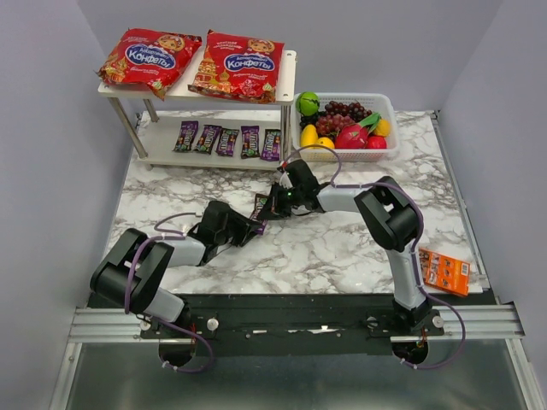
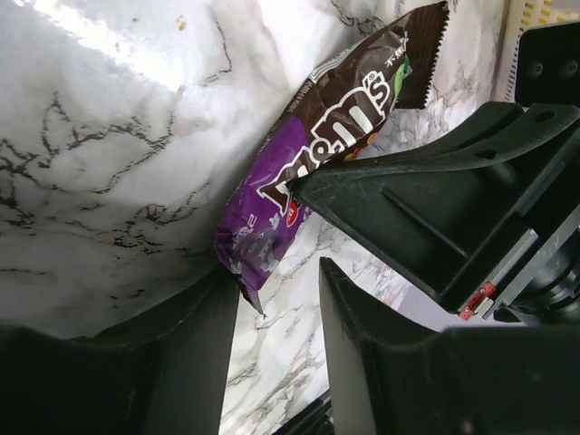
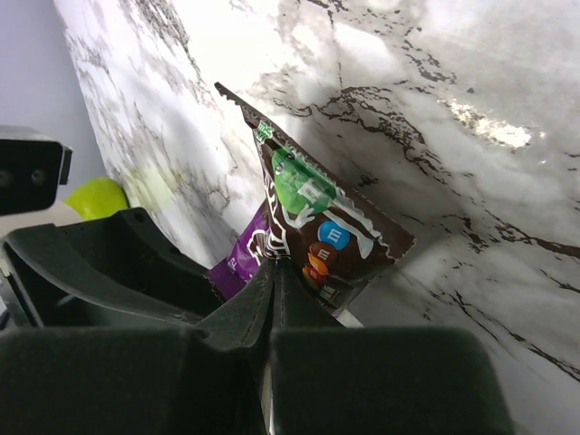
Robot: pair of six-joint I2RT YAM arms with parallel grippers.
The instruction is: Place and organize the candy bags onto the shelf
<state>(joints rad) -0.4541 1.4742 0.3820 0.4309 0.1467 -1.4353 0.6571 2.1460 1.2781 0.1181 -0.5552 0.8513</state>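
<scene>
Where the top camera looks down, the shelf [image 1: 288, 79] stands at the far left of the marble table [image 1: 359, 248]. Two red bags [image 1: 238, 64] lie side by side on its upper board. A row of five dark packets [image 1: 226, 141] lies on the lower board. A white basket [image 1: 389, 107] of fruit sits just right of the shelf. An orange pack [image 1: 444, 272] lies flat near the table's right edge, well apart from the rest. Both arms stretch to mid-table. The left gripper [image 1: 249, 226] and right gripper [image 1: 267, 205] are tip to tip with a sixth packet [image 1: 261, 207] between them; it is too small here to tell which one grips it.

Left wrist: the sixth packet [image 2: 335, 136], purple-brown with white lettering, shows tilted against the marble. A black finger of the right gripper [image 2: 408, 208] bears on its middle from the right. The left gripper [image 2: 279, 276] has its jaws apart, marble showing in the gap. The packet's lower corner sits just over one of its fingers [image 2: 195, 353], not pinched.

Right wrist: the right gripper [image 3: 275, 276] has its jaws pressed together on the lower edge of the sixth packet [image 3: 317, 231], which sticks up past the fingertips.
</scene>
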